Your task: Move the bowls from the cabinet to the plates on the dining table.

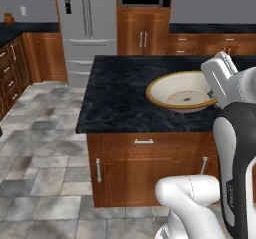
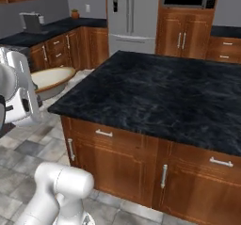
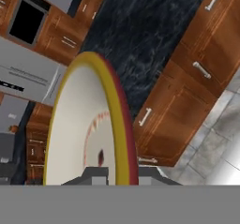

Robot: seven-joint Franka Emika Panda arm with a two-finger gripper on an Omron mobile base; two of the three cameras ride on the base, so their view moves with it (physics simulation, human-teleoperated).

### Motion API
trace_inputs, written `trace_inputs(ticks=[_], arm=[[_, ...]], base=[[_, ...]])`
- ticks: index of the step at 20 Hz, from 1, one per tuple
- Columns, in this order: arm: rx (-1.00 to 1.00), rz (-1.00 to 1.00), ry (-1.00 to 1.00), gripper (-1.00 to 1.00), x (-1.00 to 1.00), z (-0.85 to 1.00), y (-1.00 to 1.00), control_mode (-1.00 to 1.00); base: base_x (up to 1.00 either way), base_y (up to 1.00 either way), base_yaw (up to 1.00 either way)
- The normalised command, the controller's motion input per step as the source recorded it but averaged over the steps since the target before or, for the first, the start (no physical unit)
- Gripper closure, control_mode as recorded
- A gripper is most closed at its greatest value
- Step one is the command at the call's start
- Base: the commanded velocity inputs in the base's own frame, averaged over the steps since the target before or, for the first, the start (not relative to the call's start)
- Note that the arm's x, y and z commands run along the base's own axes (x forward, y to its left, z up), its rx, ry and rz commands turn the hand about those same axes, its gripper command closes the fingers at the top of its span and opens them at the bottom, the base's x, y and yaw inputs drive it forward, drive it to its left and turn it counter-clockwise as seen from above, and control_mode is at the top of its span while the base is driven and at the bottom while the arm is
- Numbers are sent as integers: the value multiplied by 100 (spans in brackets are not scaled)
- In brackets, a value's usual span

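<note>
Item: cream bowl (image 1: 182, 93), ceramic by our judgement: rigid, glossy, chip-prone. We hold it by the rim in the gripper (image 3: 108, 174), aloft near the dining table (image 2: 155, 94) corner. No plates visible.

A big cream bowl (image 3: 75, 129) with a yellow rim sits right up close, seen from its side edge. Reddish marks ring its inside, with a small dark spot low down. Two grey fingertips (image 3: 96, 175) touch the bowl's bottom edge, one on each side of the rim. Past the bowl lies the black marble table (image 3: 140, 35). Brown doors (image 3: 180, 106) with silver handles are beside the bowl, under the table top.
</note>
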Motion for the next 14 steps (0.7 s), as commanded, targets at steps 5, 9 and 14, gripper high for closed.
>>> trace_inputs(ticks=[5, 9, 14], arm=[[0, 0, 0, 100, 0, 0, 0, 100], [0, 0, 0, 100, 0, 0, 0, 100], [0, 0, 0, 100, 0, 0, 0, 100]], base=[[-37, -35, -26], [-43, -64, 0], [-49, -98, 0]])
